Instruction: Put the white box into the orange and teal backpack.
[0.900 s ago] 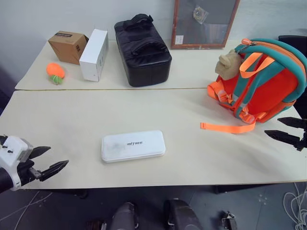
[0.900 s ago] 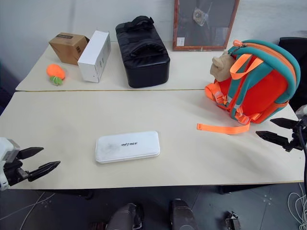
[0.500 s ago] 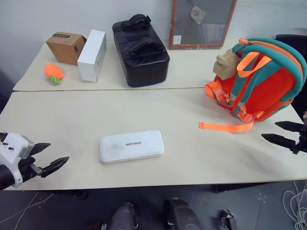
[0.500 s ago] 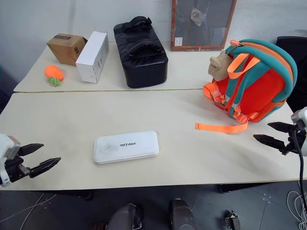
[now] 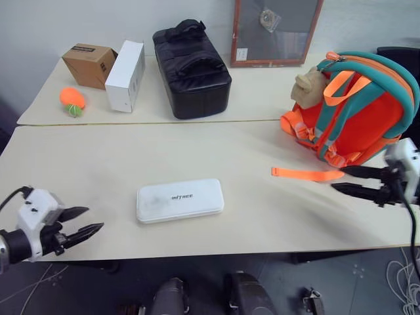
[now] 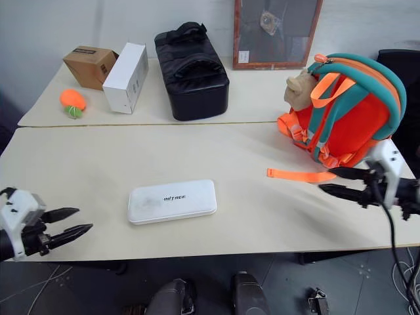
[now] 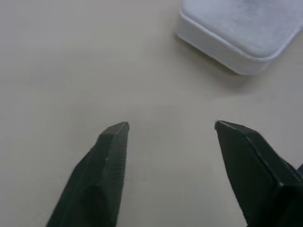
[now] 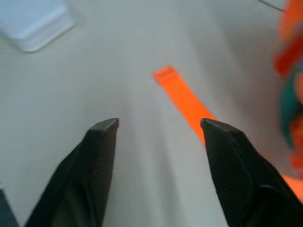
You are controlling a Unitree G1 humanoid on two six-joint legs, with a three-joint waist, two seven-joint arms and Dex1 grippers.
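The white box [image 5: 180, 200] lies flat on the near table, a little left of centre, its dark lettering facing up. A corner of it shows in the left wrist view [image 7: 236, 28]. The orange and teal backpack [image 5: 357, 111] stands upright at the right with a tan plush toy [image 5: 308, 88] on it, and its orange strap [image 5: 307, 174] trails over the table. My left gripper [image 5: 92, 220] hovers open and empty near the front edge, left of the box. My right gripper [image 5: 338, 178] is open and empty beside the strap, in front of the backpack.
On the far table stand a black padded bag [image 5: 191, 65], a white carton [image 5: 126, 65], a brown cardboard box [image 5: 90, 62] and an orange toy [image 5: 72, 98]. A framed board [image 5: 275, 29] leans on the wall. A seam runs between the two tables.
My right gripper has moved in from the right edge toward the strap's end. My left gripper has shifted slightly right, toward the box. Box and backpack have not moved.
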